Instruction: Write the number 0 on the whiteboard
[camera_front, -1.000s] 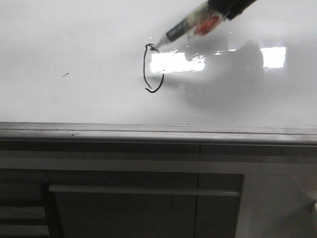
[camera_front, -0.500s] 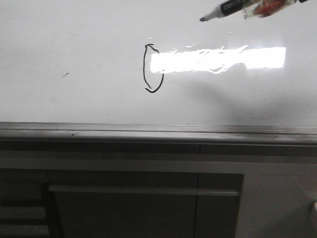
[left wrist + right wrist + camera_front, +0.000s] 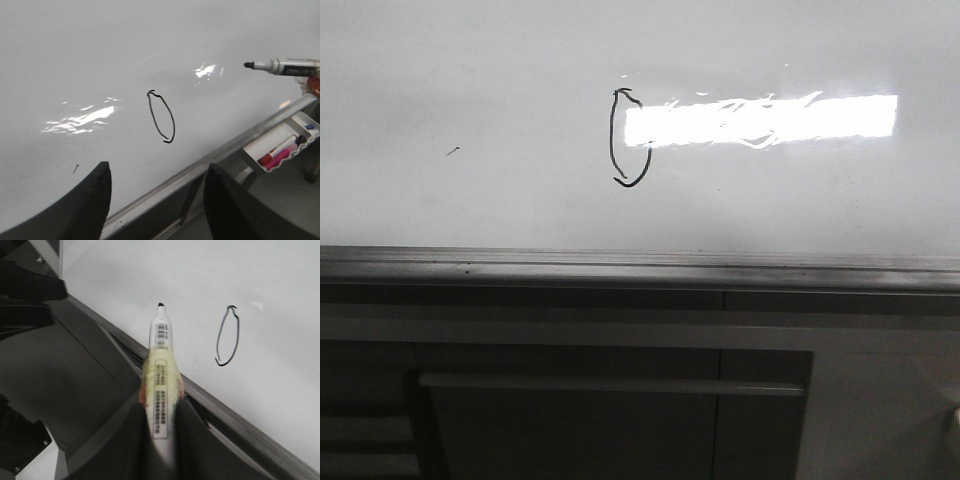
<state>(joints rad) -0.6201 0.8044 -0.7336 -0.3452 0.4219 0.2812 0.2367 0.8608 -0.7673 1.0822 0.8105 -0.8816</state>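
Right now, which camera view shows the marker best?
The right wrist view: the marker runs full length between the right gripper's fingers. The left wrist view shows only its tip end; the front view shows none.

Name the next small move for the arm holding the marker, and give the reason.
Probably carry the marker toward the tray and put it down: the number 0 already stands closed on the whiteboard, and the right gripper holds the tip clear of it.

front view faces the whiteboard (image 3: 470,80) squarely, close; both wrist views slant across it, sharing the number 0 (image 3: 630,137).
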